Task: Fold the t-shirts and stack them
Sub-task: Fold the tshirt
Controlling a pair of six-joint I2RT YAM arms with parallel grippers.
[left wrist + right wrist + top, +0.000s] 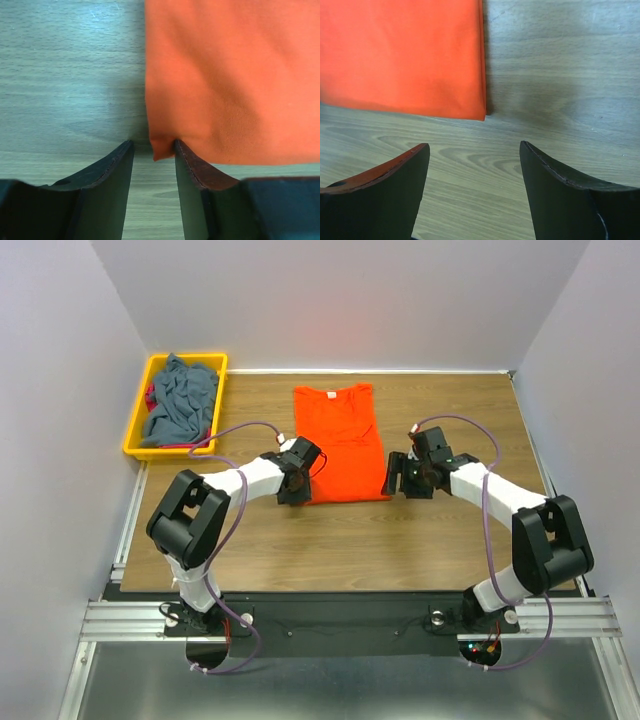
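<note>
red cloth (151, 398): mostly under grey t-shirt (185, 398) | orange t-shirt (230, 75): cropped, wrist views

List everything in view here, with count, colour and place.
orange t-shirt: one, bright orange, flat mid-table
grey-blue t-shirt: one, slate, crumpled in bin
red cloth: a glimpse, beneath grey-blue t-shirt in bin
bin: one, yellow, table's far left corner
table: one, wood-grain
left gripper: one, black, jaws straddling orange t-shirt's near left corner
right gripper: one, black, open over bare wood by its near right corner
</note>
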